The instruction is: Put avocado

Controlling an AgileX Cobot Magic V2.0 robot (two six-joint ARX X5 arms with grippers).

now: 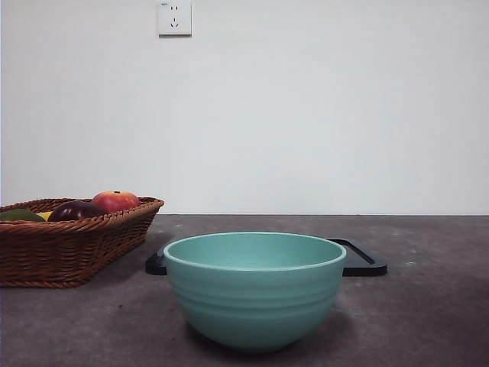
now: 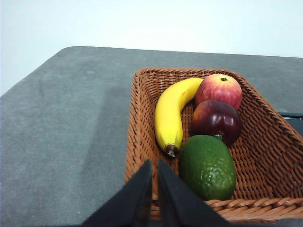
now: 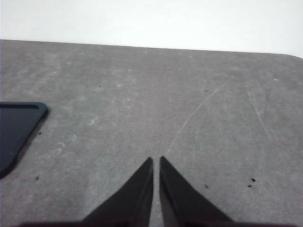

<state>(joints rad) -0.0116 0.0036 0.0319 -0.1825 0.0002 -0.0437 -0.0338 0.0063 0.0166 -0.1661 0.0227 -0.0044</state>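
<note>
The avocado [image 2: 207, 166], dull dark green and rounded, lies in the near corner of a brown wicker basket [image 2: 137, 127]. In the front view only its top [image 1: 19, 215] shows over the basket rim [image 1: 76, 237] at the far left. My left gripper [image 2: 155, 165] hangs shut above the basket's near rim, just beside the avocado and not touching it. My right gripper [image 3: 156, 163] is shut over bare table, holding nothing. Neither arm shows in the front view.
A banana [image 2: 173, 113], a red-orange apple [image 2: 219, 90] and a dark maroon fruit [image 2: 217, 120] share the basket. A teal bowl [image 1: 254, 287] stands at the front centre, with a black tray [image 1: 359, 258] behind it. The tray's corner [image 3: 16, 127] lies near the right gripper.
</note>
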